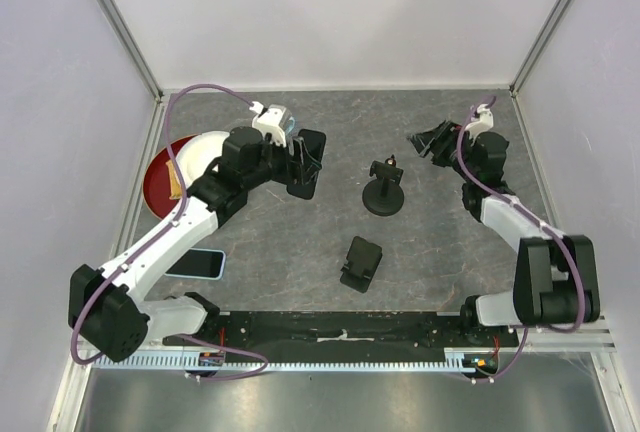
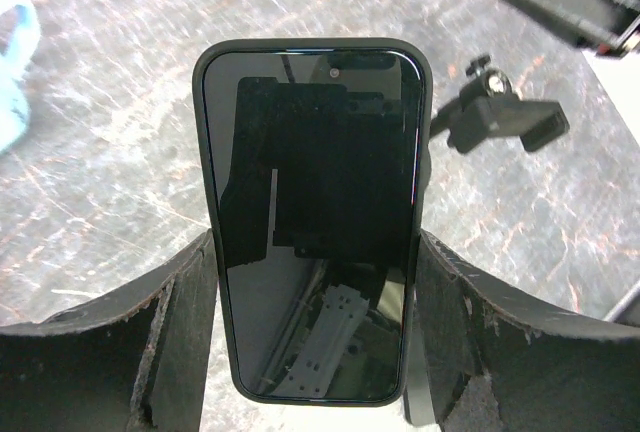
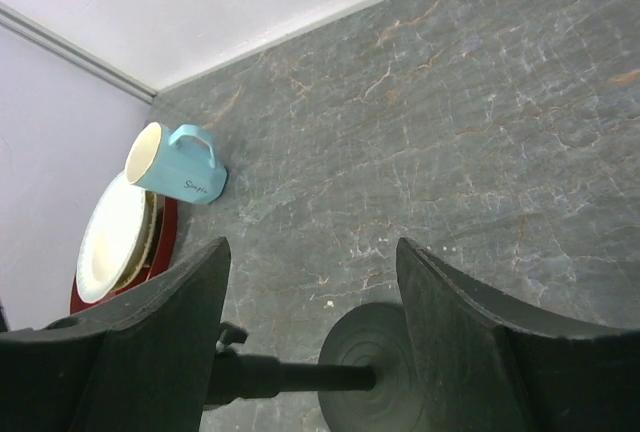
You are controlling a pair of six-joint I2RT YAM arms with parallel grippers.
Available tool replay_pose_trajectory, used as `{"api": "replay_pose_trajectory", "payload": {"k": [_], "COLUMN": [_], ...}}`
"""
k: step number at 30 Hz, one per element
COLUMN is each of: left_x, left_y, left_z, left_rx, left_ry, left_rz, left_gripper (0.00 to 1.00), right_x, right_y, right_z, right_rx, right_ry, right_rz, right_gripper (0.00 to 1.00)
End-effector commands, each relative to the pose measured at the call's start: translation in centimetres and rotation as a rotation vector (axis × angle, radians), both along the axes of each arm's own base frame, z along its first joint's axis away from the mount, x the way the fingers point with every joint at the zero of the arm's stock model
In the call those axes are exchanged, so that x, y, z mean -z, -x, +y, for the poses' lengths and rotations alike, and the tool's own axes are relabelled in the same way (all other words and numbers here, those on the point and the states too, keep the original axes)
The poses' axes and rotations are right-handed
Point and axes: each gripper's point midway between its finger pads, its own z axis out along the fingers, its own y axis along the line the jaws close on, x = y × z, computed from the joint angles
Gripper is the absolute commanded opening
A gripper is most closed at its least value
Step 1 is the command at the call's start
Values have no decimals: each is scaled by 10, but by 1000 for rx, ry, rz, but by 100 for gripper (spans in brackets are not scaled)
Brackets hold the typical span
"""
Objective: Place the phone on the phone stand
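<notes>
Left fingers [image 2: 150,352] clamp the phone [image 2: 312,222] by its long edges, near the phone stand [image 1: 383,190]; right fingers [image 3: 480,342] spread wide, empty — a narrow edge-grip could let it twist or slip while docking there.

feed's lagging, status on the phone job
Left gripper shut on phone. Right gripper open, empty, near phone stand. Phone not yet on stand; nothing between them.

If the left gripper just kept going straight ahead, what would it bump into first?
Most likely the round-based phone stand, ahead and slightly aside of where the left gripper points; the phone in its jaws would touch first. It might narrowly miss.
</notes>
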Motion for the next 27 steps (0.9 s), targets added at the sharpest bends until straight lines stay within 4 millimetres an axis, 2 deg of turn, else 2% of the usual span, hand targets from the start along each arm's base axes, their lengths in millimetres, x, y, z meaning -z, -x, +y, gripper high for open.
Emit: {"api": "replay_pose_trajectory", "payload": {"k": [1,2,4,5,7,8,9,11,13,14,15,16,17,18,19,20,22,23,24,25,27], "left_x": [-46,-52,-59,-64,-67,-67,-65,-70,-65,-63,-63,-63,-62,-63,-62,-61,-57,-55,-53,-51,-51], "left_y": [11,15,24,29,35,37,37,37,38,38,38,37,37,37,37,36,35,36,37,37,41], "left_z": [-20,-22,-25,-23,-21,-19,-19,-22,-27,-27,-27,-27,-26,-25,-25,-25,-27,-30,-31,-34,-39], "left_rx": [109,124,162,169,184,185,181,192,213,217,218,215,215,214,213,210,218,230,235,243,264], "left_ry": [143,161,182,191,190,188,186,204,209,208,208,206,197,194,191,186,178,173,171,167,167], "left_rz": [-124,-126,-132,-146,-164,-170,-168,-183,-161,-156,-156,-160,-169,-177,-181,-183,-175,-173,-170,-166,-171], "left_gripper": [2,2,2,2,2,2,2,2,2,2,2,2,2,2,2,2,2,2,2,2,2], "right_x": [-53,-73,-86,-105,-114,-125,-122,-130,-138,-139,-151,-153,-147,-158,-159,-155,-164,-160,-168,-161,-164], "right_y": [10,20,32,44,57,69,74,88,91,93,96,95,96,98,99,102,105,107,109,108,111], "right_z": [-16,-20,-23,-22,-14,-7,-3,12,20,35,44,52,73,84,94,112,127,139,145,152,162], "right_rx": [82,105,138,136,114,93,80,39,32,-6,-24,-36,-79,-107,-129,-160,-174,-182,-195,-201,-203], "right_ry": [54,53,14,-13,-86,-116,-136,-174,-173,-152,-138,-126,-111,-114,-115,-112,-105,-93,-90,-71,-57], "right_rz": [-43,-72,-63,-103,-95,-115,-99,-105,-108,-101,-99,-89,-58,-64,-60,-43,-57,-46,-61,-36,-22], "right_gripper": [75,75,75,75,75,75,75,74,74,74,74,74,74,73,73,73,73,74,74,73,73]}}
